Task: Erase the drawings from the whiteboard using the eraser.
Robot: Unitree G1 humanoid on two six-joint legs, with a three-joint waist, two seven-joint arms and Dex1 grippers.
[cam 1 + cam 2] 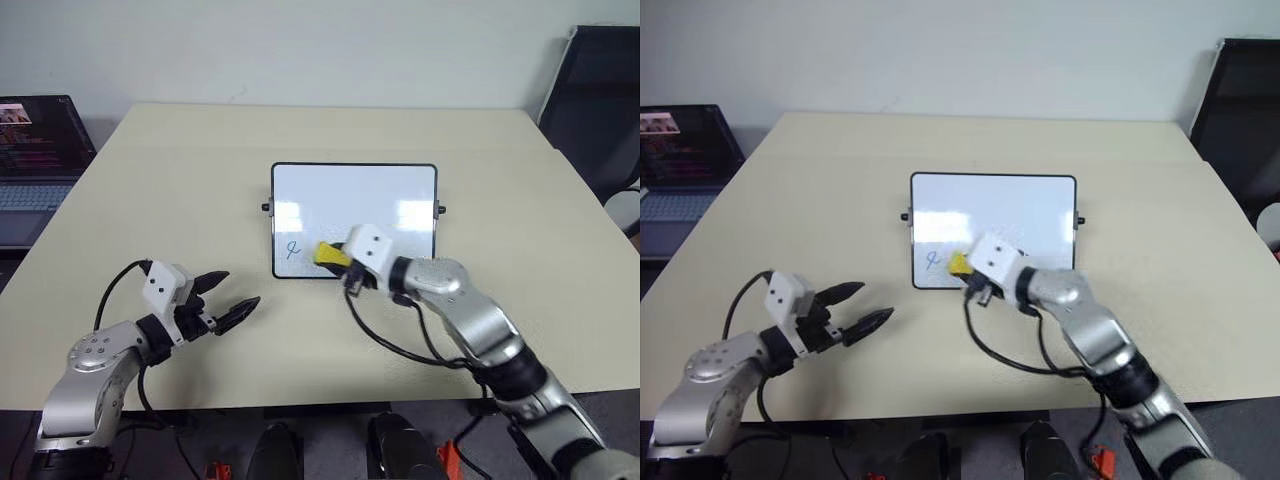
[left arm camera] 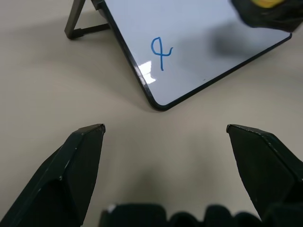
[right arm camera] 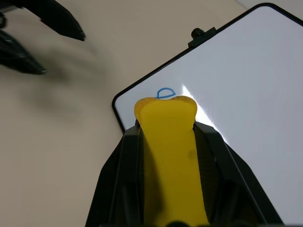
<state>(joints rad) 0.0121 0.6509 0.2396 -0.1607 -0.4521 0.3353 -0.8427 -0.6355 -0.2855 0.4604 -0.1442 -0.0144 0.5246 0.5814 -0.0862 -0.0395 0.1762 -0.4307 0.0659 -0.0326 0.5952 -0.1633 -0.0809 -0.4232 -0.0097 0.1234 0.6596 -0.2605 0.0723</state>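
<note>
The whiteboard (image 1: pixel 350 195) lies at the middle of the table, black-framed, with a small blue loop drawing (image 1: pixel 292 250) near its near-left corner. My right gripper (image 1: pixel 341 259) is shut on the yellow eraser (image 1: pixel 331 255) and holds it over the board's near edge, just right of the drawing. In the right wrist view the eraser (image 3: pixel 168 151) sticks out between the fingers, its tip just short of the blue loop (image 3: pixel 165 93). My left gripper (image 1: pixel 228 300) stands open over bare table, near and to the left of the board's corner, holding nothing.
An open laptop (image 1: pixel 35 160) stands off the table's left edge and a black chair (image 1: pixel 600 100) is at the far right. The beige table (image 1: pixel 150 180) has free room on all sides of the board. Black cables hang from both wrists.
</note>
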